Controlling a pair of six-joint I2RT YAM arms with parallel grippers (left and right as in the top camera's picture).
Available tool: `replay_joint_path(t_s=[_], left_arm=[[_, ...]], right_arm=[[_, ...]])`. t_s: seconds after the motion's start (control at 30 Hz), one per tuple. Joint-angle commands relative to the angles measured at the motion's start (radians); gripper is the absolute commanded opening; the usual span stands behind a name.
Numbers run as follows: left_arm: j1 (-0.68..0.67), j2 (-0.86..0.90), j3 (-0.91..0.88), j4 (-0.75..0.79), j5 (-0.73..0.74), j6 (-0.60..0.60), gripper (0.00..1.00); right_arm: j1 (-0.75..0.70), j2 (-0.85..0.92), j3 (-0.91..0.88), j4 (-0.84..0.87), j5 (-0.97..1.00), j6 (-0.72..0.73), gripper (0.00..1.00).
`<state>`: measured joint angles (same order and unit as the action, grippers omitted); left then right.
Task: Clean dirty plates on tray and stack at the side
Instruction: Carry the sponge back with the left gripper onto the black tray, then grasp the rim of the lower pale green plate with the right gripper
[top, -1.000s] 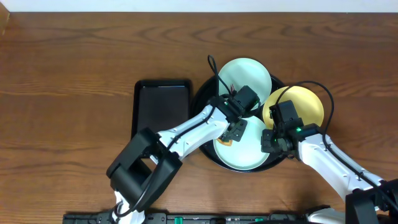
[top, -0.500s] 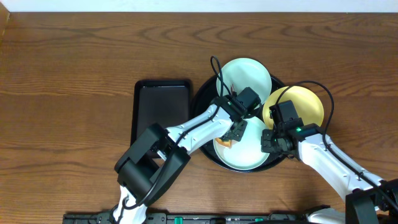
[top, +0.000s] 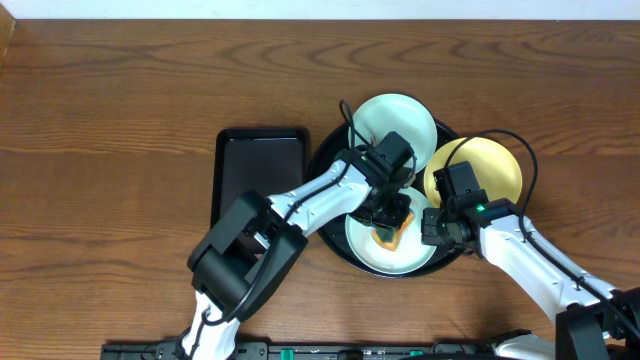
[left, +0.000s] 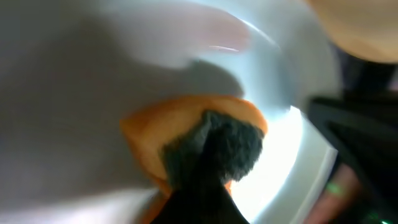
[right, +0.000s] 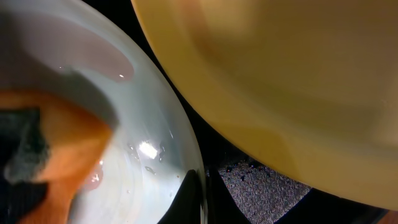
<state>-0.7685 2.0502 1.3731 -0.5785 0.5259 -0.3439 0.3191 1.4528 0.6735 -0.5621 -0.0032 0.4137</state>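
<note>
Sponge (top: 389, 238) in left gripper (top: 388, 222), overhead: now mid-right on lower mint plate (top: 362, 252), prev. at its left edge; round tray (top: 322, 165) ctr-right of frame, on wood table (top: 120, 120). Left wrist: fingers pinch sponge. Right wrist: right gripper (right: 198, 194) nips that plate's rim.

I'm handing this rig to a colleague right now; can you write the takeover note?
Grippers: left gripper is shut on the sponge, pressed on the near mint plate; right gripper is shut on that plate's right rim, steadying it.
Things: the far mint plate and yellow plate also lie on the round tray; the rectangular tray sits left of it.
Done: no plate stacked yet.
Left: finish this wipe, clean the others as needed, stack all three at the side.
</note>
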Motion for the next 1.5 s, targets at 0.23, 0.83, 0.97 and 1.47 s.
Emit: replay_joint_path(t_s=[0.23, 0.83, 0.97, 1.47], left_arm=[[0.253, -0.377, 0.017, -0.056, 0.086, -0.010, 0.08], [0.422, -0.458, -0.309, -0.119, -0.742, -0.037, 0.07], [0.428, -0.443, -0.406, 0.027, -0.755, -0.036, 0.08], [0.428, -0.416, -0.435, 0.098, -0.756, -0.035, 0.44]], right_arm=[[0.010, 0.004, 0.011, -0.007, -0.005, -0.011, 0.01], [0.010, 0.004, 0.011, -0.003, -0.005, -0.011, 0.03], [0.010, 0.004, 0.010, -0.003, -0.005, -0.011, 0.06], [0.010, 0.004, -0.006, -0.006, -0.053, -0.010, 0.08]])
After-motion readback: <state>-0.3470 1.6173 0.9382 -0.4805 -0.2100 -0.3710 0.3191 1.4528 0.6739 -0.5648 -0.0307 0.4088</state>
